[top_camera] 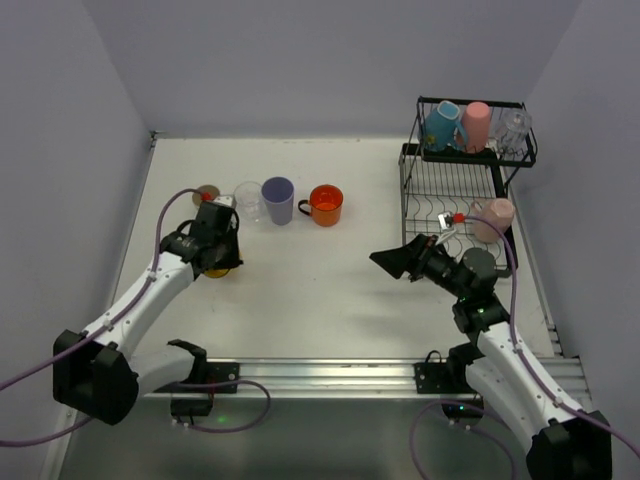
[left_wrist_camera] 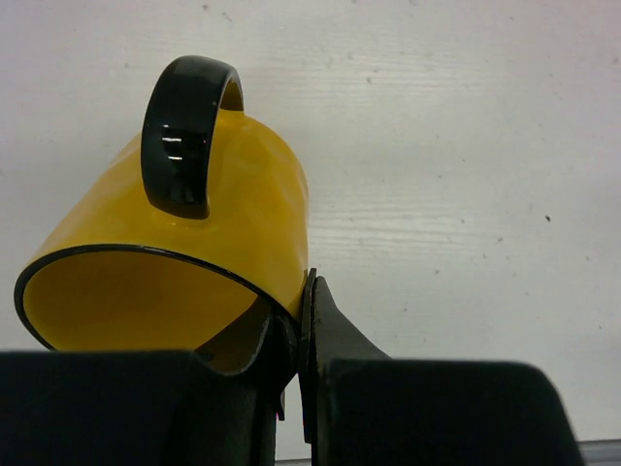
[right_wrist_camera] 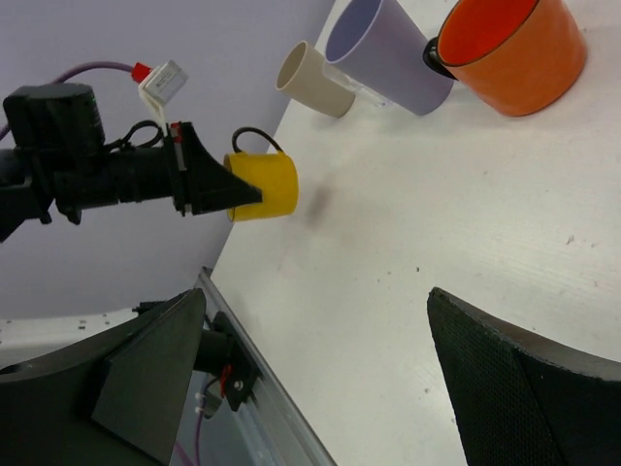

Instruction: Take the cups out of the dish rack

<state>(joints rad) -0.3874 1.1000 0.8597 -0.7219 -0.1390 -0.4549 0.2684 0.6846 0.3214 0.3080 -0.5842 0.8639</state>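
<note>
My left gripper [top_camera: 217, 252] is shut on the rim of a yellow mug [top_camera: 219, 269] with a black handle [left_wrist_camera: 182, 136], one finger inside and one outside [left_wrist_camera: 301, 291]. It holds the mug [right_wrist_camera: 264, 184] tilted, mouth up, low over the table's left part. My right gripper [top_camera: 392, 260] is open and empty over the table middle [right_wrist_camera: 320, 320], left of the black wire dish rack [top_camera: 428, 190]. The upper shelf holds a blue mug [top_camera: 440, 125], a pink cup [top_camera: 476, 125] and a clear cup [top_camera: 513, 128]. A salmon-pink cup [top_camera: 493, 218] sits on the lower tray.
A beige cup [top_camera: 207, 193], a clear cup [top_camera: 248, 200], a lavender cup [top_camera: 278, 200] and an orange mug [top_camera: 325, 204] stand in a row at the left back of the table, just beyond my left gripper. Walls close in on the left, back and right.
</note>
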